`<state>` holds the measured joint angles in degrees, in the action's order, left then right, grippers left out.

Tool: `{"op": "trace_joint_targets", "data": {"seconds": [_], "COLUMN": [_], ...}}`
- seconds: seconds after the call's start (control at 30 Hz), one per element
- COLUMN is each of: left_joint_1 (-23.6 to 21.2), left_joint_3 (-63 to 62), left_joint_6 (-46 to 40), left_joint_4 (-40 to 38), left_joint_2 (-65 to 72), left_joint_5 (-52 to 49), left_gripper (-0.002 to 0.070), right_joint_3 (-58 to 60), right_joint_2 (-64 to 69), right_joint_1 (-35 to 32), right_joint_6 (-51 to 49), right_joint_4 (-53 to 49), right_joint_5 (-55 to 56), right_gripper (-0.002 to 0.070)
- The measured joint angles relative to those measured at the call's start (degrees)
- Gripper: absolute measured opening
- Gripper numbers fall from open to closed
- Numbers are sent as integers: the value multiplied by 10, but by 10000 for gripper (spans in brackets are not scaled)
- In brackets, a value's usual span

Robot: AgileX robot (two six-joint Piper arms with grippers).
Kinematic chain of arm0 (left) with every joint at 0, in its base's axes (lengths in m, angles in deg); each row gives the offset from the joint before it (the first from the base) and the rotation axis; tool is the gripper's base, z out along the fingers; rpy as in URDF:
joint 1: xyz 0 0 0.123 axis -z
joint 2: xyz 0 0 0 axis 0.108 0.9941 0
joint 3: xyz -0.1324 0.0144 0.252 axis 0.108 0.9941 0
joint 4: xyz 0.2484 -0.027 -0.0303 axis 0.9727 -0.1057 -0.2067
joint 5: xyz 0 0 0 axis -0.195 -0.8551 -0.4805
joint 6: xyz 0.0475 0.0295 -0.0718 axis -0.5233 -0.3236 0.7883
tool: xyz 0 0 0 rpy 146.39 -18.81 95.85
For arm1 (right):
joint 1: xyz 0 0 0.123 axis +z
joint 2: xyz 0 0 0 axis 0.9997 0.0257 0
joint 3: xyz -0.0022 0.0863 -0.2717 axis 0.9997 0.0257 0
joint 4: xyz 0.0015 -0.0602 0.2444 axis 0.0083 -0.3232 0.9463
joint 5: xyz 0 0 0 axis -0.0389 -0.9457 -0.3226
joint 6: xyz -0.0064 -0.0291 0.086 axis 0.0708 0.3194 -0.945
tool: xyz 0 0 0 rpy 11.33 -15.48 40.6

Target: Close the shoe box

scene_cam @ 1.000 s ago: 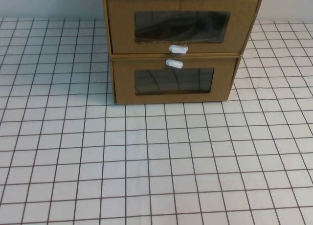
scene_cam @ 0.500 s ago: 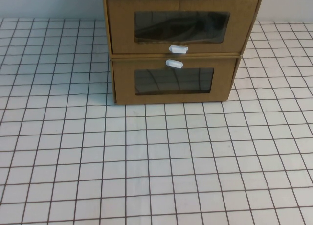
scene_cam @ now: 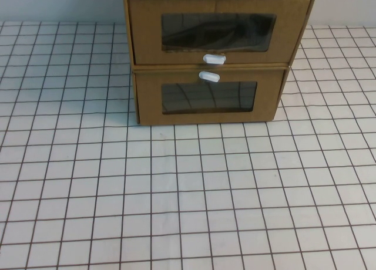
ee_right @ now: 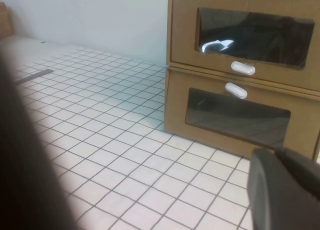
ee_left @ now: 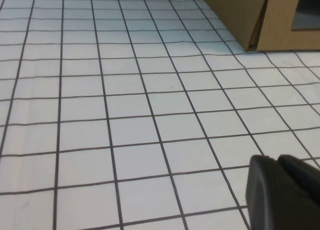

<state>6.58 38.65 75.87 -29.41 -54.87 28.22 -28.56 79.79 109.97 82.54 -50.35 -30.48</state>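
The shoe box [scene_cam: 147, 35] is the upper of two stacked brown cardboard drawers at the table's far middle. It has a wide clear window [scene_cam: 217, 32] with a small white pull tab [scene_cam: 214, 58] below it. Its front looks to stand slightly forward of the drawer beneath. The right wrist view shows the shoe box [ee_right: 182, 30] and its tab [ee_right: 242, 68] from the front, slightly to the right. Neither arm shows in the high view. My left gripper [ee_left: 279, 161] hangs shut over bare grid, well short of the stack. My right gripper [ee_right: 277, 152] is shut and empty in front of the stack.
The twin drawer [scene_cam: 150, 97] under the shoe box carries its white tab [scene_cam: 209, 76] above its window. A corner of the cardboard stack [ee_left: 240, 15] shows in the left wrist view. A white table with a black grid [scene_cam: 188, 193] spreads in front. A pale wall [ee_right: 100, 20] stands behind.
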Motion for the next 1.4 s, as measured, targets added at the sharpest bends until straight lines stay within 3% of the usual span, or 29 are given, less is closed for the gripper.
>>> {"op": "trace_joint_targets", "data": {"seconds": [0.4, 0.63, 0.77, 1.03, 1.23, 1.4], "left_joint_1": [0, 0, 0, 0, 0, 0], "left_joint_3": [0, 0, 0, 0, 0, 0], "left_joint_6": [1, 1, 1, 1, 1, 1], "left_joint_4": [0, 0, 0, 0, 0, 4], "left_joint_2": [-1, -1, -1, -1, -1, -1], "left_joint_5": [1, 1, 1, 1, 1, 1], "left_gripper": [-5, -5, -5, -5, -5, -5], "right_joint_3": [0, 0, 11, 111, 158, 160], "right_joint_2": [-1, -4, -4, 7, 5, -1], "right_joint_1": [-7, -96, -149, -154, -171, -203], "right_joint_6": [0, 0, 0, -11, -138, -341], "right_joint_4": [0, 0, -17, -13, -102, -263], "right_joint_5": [-3, -4, 31, 146, 150, 91], "right_gripper": [-14, -14, -14, -14, -14, -14]}}
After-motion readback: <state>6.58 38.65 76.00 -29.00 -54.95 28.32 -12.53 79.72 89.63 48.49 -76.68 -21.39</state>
